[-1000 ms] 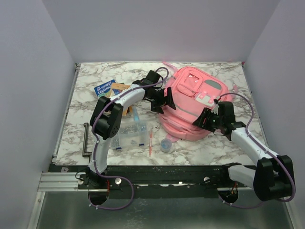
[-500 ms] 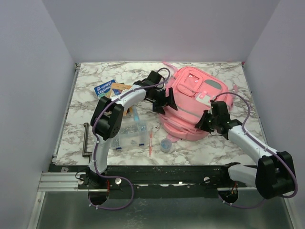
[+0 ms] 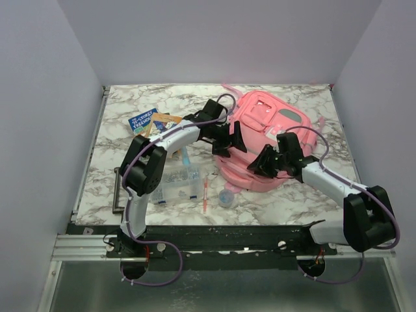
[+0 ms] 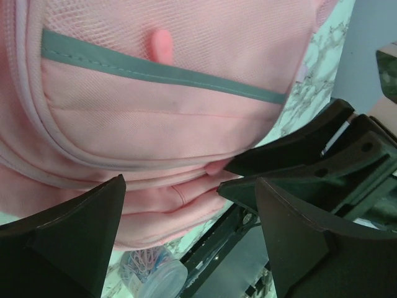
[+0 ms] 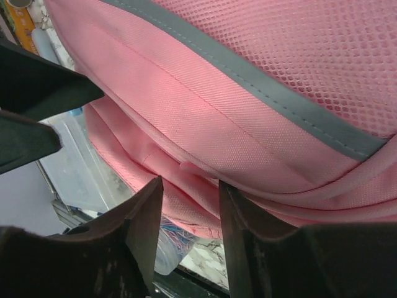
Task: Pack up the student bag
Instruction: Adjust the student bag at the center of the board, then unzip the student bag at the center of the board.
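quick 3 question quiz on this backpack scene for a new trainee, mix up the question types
1. True or false: the left gripper is clamped shut on a strap of the student bag.
2. Which thing lies on the table by the bag's near edge? A: a small round tub of coloured clips. B: a banana. C: a mug.
3. In one word, what colour is the strip that runs along the bag's mesh panel?

Key: 1 false, its jaws stand wide open facing the bag. 2 A. 3 grey.
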Robot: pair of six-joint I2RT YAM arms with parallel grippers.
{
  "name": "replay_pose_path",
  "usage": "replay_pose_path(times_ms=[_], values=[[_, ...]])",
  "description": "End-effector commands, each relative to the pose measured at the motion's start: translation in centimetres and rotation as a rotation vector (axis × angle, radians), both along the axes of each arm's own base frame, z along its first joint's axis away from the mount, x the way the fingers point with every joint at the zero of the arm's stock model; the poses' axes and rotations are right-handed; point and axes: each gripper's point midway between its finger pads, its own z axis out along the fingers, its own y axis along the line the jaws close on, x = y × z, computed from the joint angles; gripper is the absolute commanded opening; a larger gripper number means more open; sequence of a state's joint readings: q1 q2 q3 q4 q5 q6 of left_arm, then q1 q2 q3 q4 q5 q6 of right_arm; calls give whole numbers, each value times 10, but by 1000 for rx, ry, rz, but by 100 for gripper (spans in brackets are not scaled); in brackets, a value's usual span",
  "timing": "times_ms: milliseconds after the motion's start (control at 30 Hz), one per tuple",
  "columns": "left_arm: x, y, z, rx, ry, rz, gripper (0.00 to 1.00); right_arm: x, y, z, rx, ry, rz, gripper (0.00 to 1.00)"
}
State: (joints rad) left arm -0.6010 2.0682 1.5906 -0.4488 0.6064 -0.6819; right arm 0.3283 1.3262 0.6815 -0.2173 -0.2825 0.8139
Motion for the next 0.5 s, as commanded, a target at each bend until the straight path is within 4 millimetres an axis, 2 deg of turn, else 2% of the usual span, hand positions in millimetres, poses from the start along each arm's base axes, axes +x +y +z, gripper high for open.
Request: replay_pose_path(times_ms=[0,133,267,467], values=[[2,3,45,-29,-167,-24,89,8,1,18,20,-45,-39,50],[-2,3,52,-12,-207,-30,89,3,-21,21,-49,-54,-104,65],[-10,-1,55,28,-269,-56,85,-3,-44,18,-104,-38,-201,73],[-29,-18,58,125,-458,-169,72,2,-58,21,-17,-29,-289,69]])
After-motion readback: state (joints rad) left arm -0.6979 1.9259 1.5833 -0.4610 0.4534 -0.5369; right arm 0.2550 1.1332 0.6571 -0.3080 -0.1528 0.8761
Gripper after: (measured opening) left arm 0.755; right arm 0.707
